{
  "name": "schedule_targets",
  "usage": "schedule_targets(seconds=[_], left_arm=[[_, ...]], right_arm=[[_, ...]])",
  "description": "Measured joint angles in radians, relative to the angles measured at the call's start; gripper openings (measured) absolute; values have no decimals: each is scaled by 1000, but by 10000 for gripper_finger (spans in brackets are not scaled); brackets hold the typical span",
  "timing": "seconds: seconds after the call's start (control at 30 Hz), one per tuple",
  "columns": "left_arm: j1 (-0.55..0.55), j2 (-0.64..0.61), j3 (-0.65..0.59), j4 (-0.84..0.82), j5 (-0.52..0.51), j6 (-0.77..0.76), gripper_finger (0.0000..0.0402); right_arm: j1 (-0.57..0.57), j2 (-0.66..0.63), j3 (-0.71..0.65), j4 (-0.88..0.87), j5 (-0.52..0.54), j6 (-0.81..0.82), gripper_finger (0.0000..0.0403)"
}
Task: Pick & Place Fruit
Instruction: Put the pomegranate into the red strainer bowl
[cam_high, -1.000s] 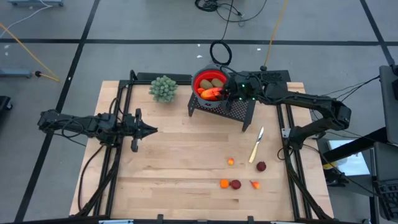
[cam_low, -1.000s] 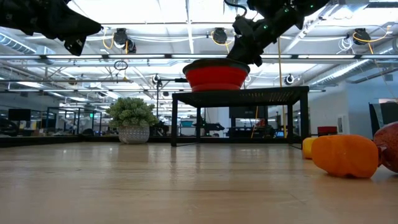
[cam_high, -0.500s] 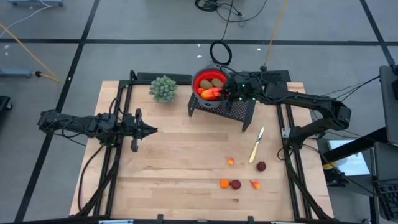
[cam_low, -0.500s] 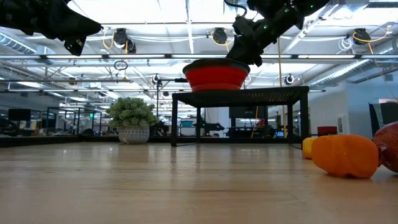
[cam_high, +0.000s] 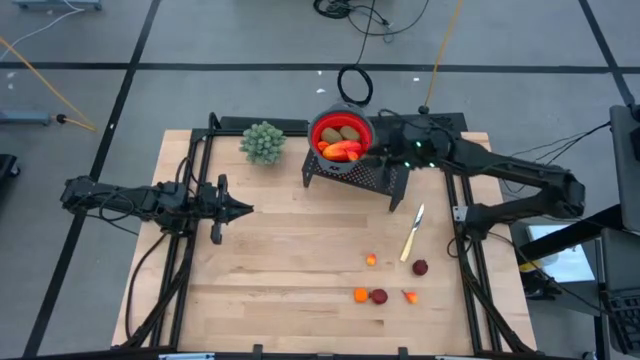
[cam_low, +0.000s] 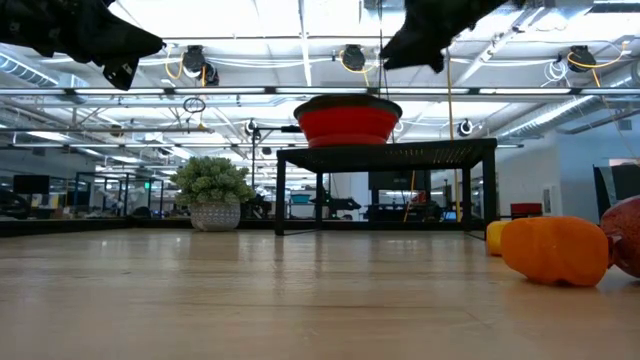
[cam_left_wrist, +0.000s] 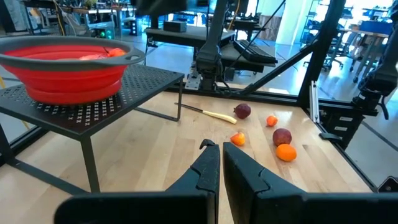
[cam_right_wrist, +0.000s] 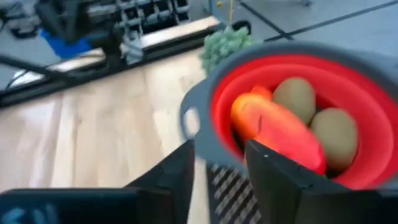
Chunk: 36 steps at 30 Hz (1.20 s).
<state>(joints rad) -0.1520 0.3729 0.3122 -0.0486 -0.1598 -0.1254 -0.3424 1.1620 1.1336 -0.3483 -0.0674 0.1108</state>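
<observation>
A red bowl (cam_high: 322, 128) stands on a black perforated stand (cam_high: 372, 177) at the table's far side. In it lie two olive-brown ovals (cam_right_wrist: 298, 94) and a longer red-orange piece (cam_right_wrist: 277, 134). My right gripper (cam_right_wrist: 221, 163) hovers open and empty just beside the bowl's right rim and above it (cam_high: 377, 138). Several small orange and dark-red fruit bits (cam_high: 379, 296) lie on the table's near right. My left gripper (cam_high: 245, 209) waits shut over the table's left part, its fingers (cam_left_wrist: 208, 171) empty.
A green bushy plant ball (cam_high: 263, 142) sits left of the stand. A knife with a yellow handle (cam_high: 412, 235) lies between the stand and the loose bits. Black rails run along both sides of the wooden table (cam_high: 280, 270), whose middle is bare.
My right gripper has risen and drawn back from over the bowl toward the table's right edge. The red-orange piece stays lying in the bowl beside the two ovals.
</observation>
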Motion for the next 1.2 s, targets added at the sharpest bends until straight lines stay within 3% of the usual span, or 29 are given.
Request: schedule_targets(seconds=[0.17,0.33,0.57,0.97,1.2], left_arm=[[0,0,0,0,-2,0,21],[0,0,0,0,-27,0,21],[0,0,0,0,-52,-8,21],[0,0,0,0,-91,-61,21],[0,0,0,0,-148,-68,21]], right_arm=[[113,-75,0,-139,69,24,68],[218,-109,0,-182,70,61,6],[366,-114,0,-214,40,87,4],[606,-113,0,-521,13,400,1],[737,-113,0,-658,13,454,1]])
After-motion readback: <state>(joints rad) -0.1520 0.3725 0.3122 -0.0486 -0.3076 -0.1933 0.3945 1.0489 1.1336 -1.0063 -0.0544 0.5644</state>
